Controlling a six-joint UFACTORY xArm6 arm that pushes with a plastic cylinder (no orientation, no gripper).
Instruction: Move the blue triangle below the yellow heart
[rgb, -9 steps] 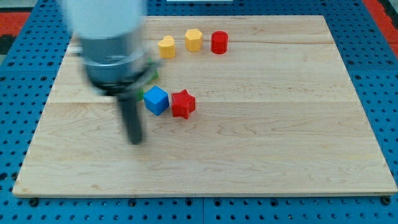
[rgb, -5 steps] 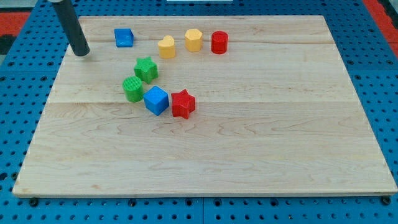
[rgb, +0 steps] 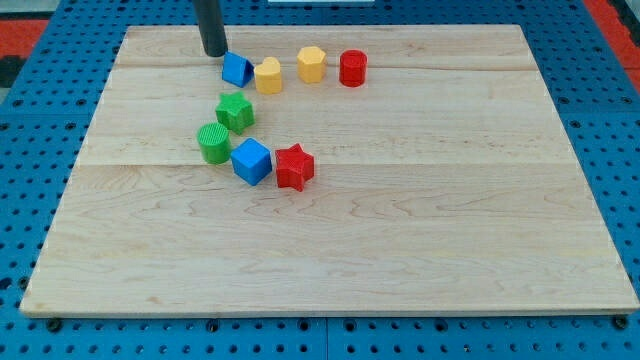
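Note:
The blue triangle (rgb: 236, 69) lies near the view's top, touching the left side of the yellow heart (rgb: 267, 75). My tip (rgb: 214, 52) is just up and to the left of the blue triangle, touching or nearly touching it. The rod rises out of the view's top.
A yellow hexagon (rgb: 312, 64) and a red cylinder (rgb: 352, 68) stand right of the heart. Below are a green star (rgb: 235, 110), a green cylinder (rgb: 213, 143), a blue cube (rgb: 251, 161) and a red star (rgb: 294, 166). The wooden board (rgb: 450, 200) lies on a blue pegboard.
My tip has moved from the board's left edge to the right along the top. The blue triangle has slid right, up against the yellow heart.

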